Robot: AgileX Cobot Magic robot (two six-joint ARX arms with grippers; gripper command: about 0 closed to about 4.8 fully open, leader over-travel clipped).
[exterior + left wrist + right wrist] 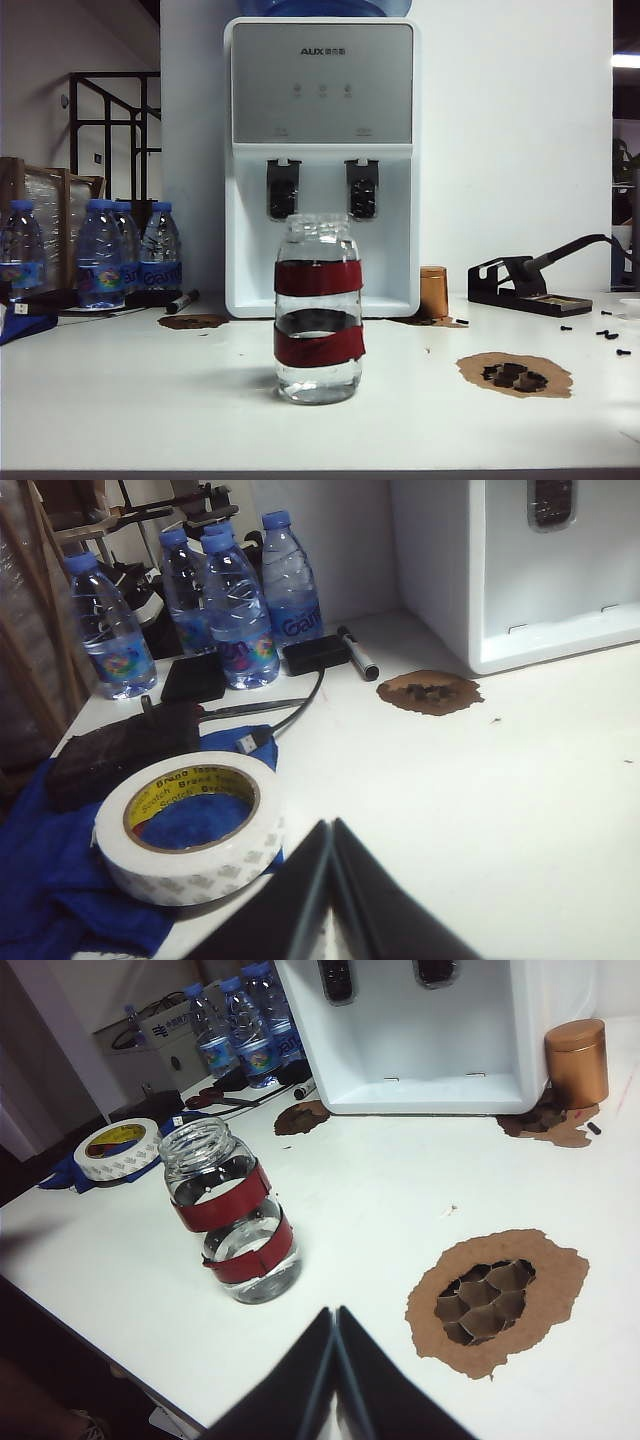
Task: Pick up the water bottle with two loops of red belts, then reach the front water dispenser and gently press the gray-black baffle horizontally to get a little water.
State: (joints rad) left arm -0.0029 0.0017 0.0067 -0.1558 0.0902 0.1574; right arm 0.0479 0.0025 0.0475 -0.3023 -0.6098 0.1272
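Water bottle (318, 308) with 2 red bands is seen upright on the table (120, 400), before the water dispenser (321, 160). Left gripper (331, 842) and right gripper (335, 1330) are pressed together, nothing held, apart from it.

One water bottle (318, 308), two paddle taps (283, 188), four plastic bottles (238, 612), one tape roll (190, 825)

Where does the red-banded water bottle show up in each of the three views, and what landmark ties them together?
Exterior view: the water bottle stands at centre, in front of the water dispenser.
Left wrist view: not in it; the shut left gripper over the table, with the tape roll and plastic bottles in view.
Right wrist view: bottle beyond the shut right gripper.
Shared landmark: the dispenser's white base.
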